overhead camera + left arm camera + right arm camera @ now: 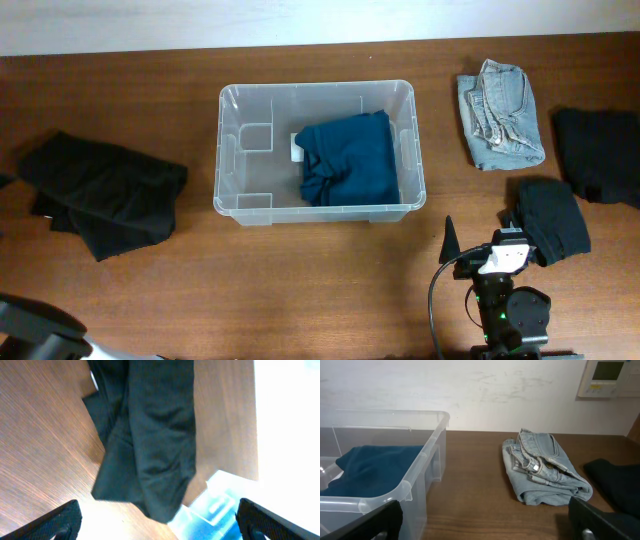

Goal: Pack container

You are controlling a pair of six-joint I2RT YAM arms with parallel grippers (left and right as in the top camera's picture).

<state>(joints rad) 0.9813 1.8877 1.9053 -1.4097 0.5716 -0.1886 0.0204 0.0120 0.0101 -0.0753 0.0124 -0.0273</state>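
Right wrist view, our right gripper (485, 510) spread wide and empty, container (422, 477) ahead to its left holding a blue garment (375, 467), folded jeans (545, 467) ahead right, our left gripper (157, 512) likewise parted, black garment (150, 435) ahead of it

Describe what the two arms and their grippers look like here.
The right arm is black, with a white block at the wrist, a small green light and a looping black cable. The left arm shows only as a dark grey link with a white part. Both grippers' fingers are matte black.
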